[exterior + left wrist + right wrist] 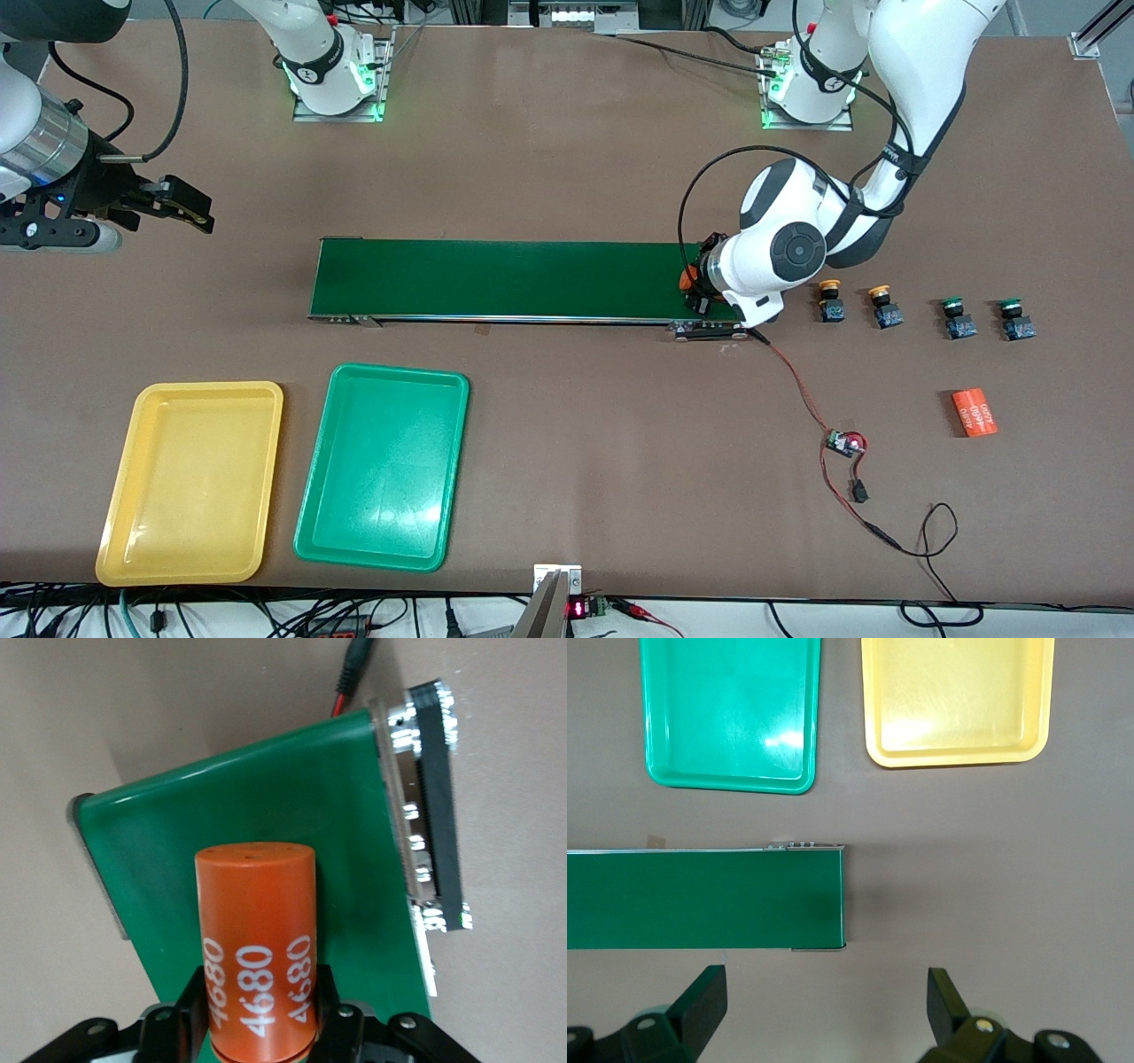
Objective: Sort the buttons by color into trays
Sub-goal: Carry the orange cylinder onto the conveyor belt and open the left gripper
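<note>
The four buttons [921, 311], small, light and rigid, best pinched across their blocky bases, sit untouched near the surface's left-arm end, while the left claw [261, 1028] clamps an orange cylinder [257, 948] over the conveyor belt [500, 279] and the right claw [824, 1014] waits apart.

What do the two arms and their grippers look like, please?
Both arms are glossy white with dark grey joint caps and black cables looped along them; their bases glow green. The left gripper is black, its jaws ribbed. The right gripper has black, wedge-shaped jaws below a silver wrist ring.
</note>
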Tool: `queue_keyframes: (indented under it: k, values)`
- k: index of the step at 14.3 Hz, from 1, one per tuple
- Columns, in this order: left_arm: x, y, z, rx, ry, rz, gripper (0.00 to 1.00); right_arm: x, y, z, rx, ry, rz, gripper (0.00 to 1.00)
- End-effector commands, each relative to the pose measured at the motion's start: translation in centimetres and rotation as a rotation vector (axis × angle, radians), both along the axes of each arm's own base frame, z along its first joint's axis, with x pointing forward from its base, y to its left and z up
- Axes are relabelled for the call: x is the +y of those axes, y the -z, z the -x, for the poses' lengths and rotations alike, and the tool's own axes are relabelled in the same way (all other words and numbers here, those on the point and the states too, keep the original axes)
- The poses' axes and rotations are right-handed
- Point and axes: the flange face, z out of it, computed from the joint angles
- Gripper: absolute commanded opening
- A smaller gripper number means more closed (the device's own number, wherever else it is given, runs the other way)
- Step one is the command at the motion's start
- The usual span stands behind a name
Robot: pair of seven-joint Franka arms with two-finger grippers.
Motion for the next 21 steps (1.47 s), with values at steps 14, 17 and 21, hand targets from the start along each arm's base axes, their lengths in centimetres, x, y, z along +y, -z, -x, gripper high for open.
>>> queue_keyframes:
  k: [14,17,21]
  values:
    - [4.1,-7.0,-2.2,-0.226,0.596,-0.014,1.0,-0.3,-0.2,-0.1,-0.004,0.007,0.01,1.0]
    - [8.9,-6.9,-3.6,-0.232,0.837,0.047,1.0,-0.4,-0.2,-0.1,-0.002,0.009,0.01,1.0]
    - [14.4,-6.4,-4.6,-0.215,1.144,0.066,1.0,-0.4,-0.2,-0.1,-0.004,0.009,0.01,1.0]
